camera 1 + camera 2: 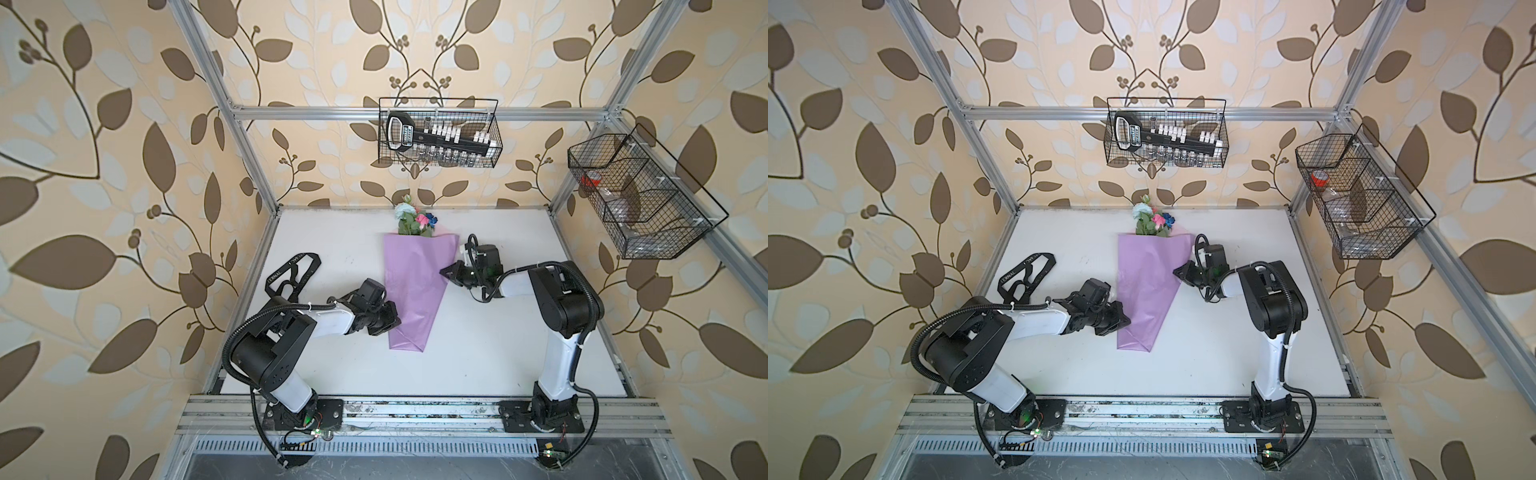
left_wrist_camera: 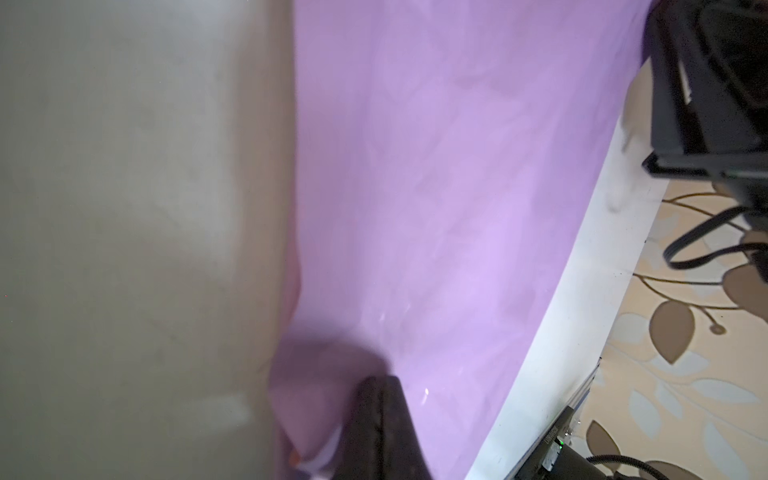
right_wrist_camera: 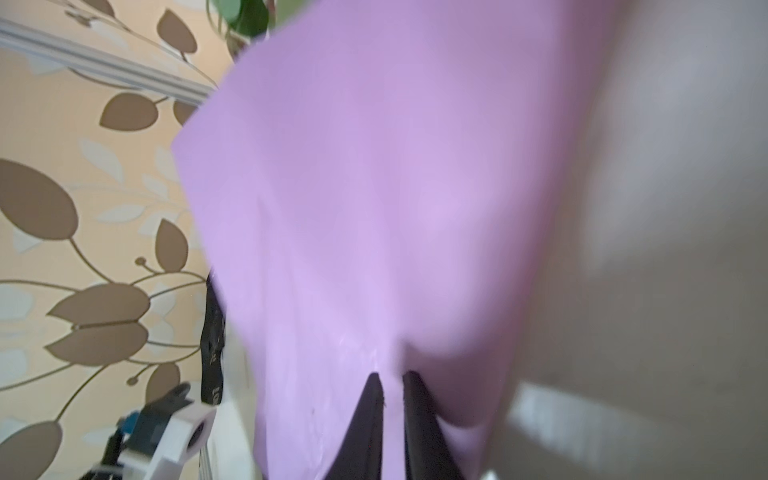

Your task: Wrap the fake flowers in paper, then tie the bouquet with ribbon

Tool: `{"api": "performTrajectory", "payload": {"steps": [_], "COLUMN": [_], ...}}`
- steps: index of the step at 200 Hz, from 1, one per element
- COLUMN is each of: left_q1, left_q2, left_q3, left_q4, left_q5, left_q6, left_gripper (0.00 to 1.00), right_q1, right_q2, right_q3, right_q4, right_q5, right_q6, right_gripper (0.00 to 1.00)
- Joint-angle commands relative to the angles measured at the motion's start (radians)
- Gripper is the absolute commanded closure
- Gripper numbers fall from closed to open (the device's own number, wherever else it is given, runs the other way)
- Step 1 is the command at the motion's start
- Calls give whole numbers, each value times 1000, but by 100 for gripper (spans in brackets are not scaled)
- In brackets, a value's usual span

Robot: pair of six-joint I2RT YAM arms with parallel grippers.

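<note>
The bouquet of fake flowers lies along the middle of the white table [image 1: 340, 365], with its pale, pink and dark blue blooms [image 1: 415, 218] [image 1: 1152, 218] at the far end. Lilac wrapping paper [image 1: 415, 282] [image 1: 1148, 282] forms a cone around the stems. My left gripper [image 1: 395, 322] [image 1: 1125, 322] sits at the paper's left edge, low on the cone. In the left wrist view it [image 2: 380, 382] is shut, with a fold of paper [image 2: 436, 187] bunched at its tips. My right gripper [image 1: 444, 272] [image 1: 1176, 272] is at the right edge. In the right wrist view it [image 3: 390, 374] is slightly open at the paper [image 3: 374, 187].
A long black ribbon with white lettering [image 1: 295, 270] [image 1: 1027, 270] lies looped on the table behind the left arm. A wire basket [image 1: 440, 133] with a tool hangs on the back rail. Another wire basket [image 1: 640, 199] hangs on the right frame.
</note>
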Motion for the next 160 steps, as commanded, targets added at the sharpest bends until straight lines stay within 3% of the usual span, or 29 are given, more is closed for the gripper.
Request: {"api": "performTrajectory", "payload": {"steps": [1,58,87,130,160], "left_q1": [-11,-11,-10,-10,-11], "left_q2": [31,15,-16,-78,-135], "left_q3": [-26,-32,-34,20,85], "left_q4": [-125,-127,-133,-150,-167], "left_q5": [-26,-17,-20,-8,-10], "left_q6": [24,23,20,27,65], "left_gripper": [96,96,95,88,76], "right_q1": [-14,-95,-158,-209,-203], "right_q2": [68,255,264,120,-53], "right_q3": [105,417,477,434,276], "right_q4": [-89,-236,-260,-286,-277], "right_q5": [75,94,56,21,33], "right_q6": [-13,-42,-30,-77,-84], "right_gripper": [86,85,84,77,72]}}
